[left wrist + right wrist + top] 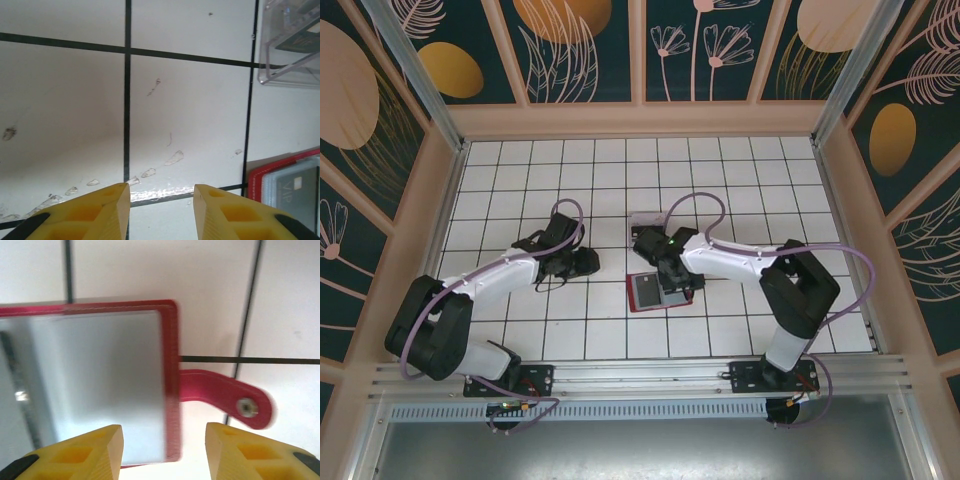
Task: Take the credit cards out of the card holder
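Note:
The red card holder (660, 292) lies open and flat on the white tiles, with a grey card (648, 291) showing in its left half. The right wrist view has its pale grey inner panel (100, 380), red border and the red closing tab (225, 395) with a metal snap. My right gripper (164, 432) hovers open over the holder's right edge, gripping nothing. My left gripper (160, 192) stands open over bare tile just left of the holder (255, 175), where a dark grey credit card (295, 192) sits in a pocket.
A clear plastic tray (645, 220) stands one tile behind the holder, and its corner (290, 45) shows at the top right of the left wrist view. Wooden walls (640, 118) enclose the tiled floor. Small scuffs mark the tile under the left gripper.

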`<state>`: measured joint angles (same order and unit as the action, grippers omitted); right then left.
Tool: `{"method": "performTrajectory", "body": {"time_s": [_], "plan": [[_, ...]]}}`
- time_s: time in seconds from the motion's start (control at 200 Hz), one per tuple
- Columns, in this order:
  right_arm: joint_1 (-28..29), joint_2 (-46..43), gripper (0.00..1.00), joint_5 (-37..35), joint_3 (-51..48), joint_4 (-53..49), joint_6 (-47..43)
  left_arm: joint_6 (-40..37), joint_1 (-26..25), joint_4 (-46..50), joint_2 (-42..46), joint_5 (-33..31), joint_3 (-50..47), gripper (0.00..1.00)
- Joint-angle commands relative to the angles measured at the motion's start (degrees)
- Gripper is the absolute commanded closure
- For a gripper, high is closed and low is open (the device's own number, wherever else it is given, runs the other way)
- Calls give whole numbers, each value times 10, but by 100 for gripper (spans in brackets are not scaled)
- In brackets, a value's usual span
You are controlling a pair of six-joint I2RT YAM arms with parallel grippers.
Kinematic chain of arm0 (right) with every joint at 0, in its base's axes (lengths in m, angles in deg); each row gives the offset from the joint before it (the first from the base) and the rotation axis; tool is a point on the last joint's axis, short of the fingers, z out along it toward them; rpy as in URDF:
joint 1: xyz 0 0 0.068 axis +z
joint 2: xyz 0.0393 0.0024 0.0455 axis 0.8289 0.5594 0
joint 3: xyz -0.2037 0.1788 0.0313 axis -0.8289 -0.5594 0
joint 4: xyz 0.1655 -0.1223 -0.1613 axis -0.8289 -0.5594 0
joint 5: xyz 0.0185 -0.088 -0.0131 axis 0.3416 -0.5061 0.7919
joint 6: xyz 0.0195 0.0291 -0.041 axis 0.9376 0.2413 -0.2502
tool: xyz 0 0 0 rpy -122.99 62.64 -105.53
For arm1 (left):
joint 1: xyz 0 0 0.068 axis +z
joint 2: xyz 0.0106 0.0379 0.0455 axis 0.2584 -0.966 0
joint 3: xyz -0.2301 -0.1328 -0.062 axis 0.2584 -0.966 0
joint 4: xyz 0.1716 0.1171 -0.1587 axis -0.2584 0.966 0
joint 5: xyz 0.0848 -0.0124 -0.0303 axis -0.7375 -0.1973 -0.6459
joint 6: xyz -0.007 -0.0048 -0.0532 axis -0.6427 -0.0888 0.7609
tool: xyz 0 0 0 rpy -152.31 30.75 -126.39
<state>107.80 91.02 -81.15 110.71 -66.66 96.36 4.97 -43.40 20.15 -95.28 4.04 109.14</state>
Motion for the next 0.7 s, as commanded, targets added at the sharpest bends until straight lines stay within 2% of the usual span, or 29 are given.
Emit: {"method": "performTrajectory", "body": {"time_s": [0.0, 0.115, 0.175, 0.39, 0.47, 0.57, 0.696], "plan": [[-17, -35, 52, -56, -4, -51, 15, -1, -8, 20, -8, 19, 23, 61], [-34, -49, 52, -58, -3, -54, 14, 5, -37, 30, -19, 19, 42, 62], [-42, -63, 52, -27, -8, -25, 4, 11, -54, 30, -27, 21, 50, 62], [-97, -140, 56, 235, -101, 195, -20, 60, -111, 3, -49, 34, 61, 64], [-114, -152, 58, 301, -129, 250, -22, 74, -130, -5, -59, 36, 65, 65], [-126, -149, 61, 338, -146, 278, -25, 86, -151, -11, -72, 33, 73, 65], [-132, -132, 63, 334, -150, 276, -36, 102, -175, -12, -94, 21, 83, 66]]}}
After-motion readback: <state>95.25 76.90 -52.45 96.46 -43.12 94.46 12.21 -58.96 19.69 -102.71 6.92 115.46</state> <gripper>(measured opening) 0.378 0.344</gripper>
